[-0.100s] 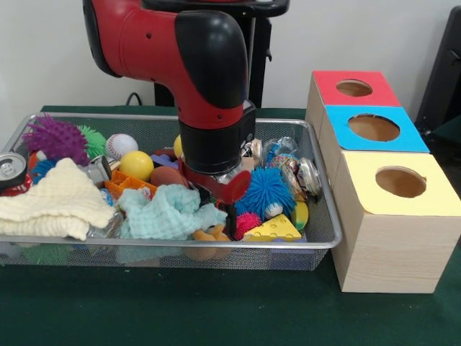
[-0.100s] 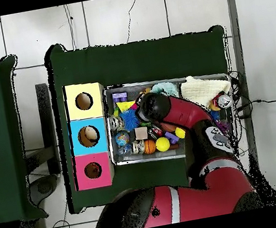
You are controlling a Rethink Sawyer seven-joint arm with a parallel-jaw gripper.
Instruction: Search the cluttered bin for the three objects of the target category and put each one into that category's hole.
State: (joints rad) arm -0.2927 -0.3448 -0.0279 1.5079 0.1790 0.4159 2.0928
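Front view first: I see the arm (image 1: 202, 79) reaching down into the middle of the wire mesh bin (image 1: 320, 234), and its claw (image 1: 225, 196) sits low among the clutter, just above the teal cloth (image 1: 167, 213). A red piece sits at the claw's base, but the wrist hides the rest, so I cannot tell whether the claw is apart or together. Beside it on the picture's right lies a blue spiky ball (image 1: 266, 191), with a yellow cheese wedge (image 1: 272, 231) in front of that at the bin's near wall. To the picture's left I make out a yellow ball (image 1: 135, 165), a white baseball (image 1: 120, 145), a purple spiky ball (image 1: 55, 139) and a folded cream cloth (image 1: 54, 202). Crumpled cans (image 1: 299, 171) lie toward the bin's right end.

Just beside the bin stand three wooden boxes in a row, each with a round hole on top: yellow box (image 1: 400, 191) nearest, blue box (image 1: 373, 128) in the middle, red box (image 1: 353, 88) farthest. Everything rests on the green desk (image 1: 180, 310)

Overhead view agrees: the arm (image 2: 180, 115) crosses the bin (image 2: 177, 154) and covers the claw, with the three boxes touching the bin's side
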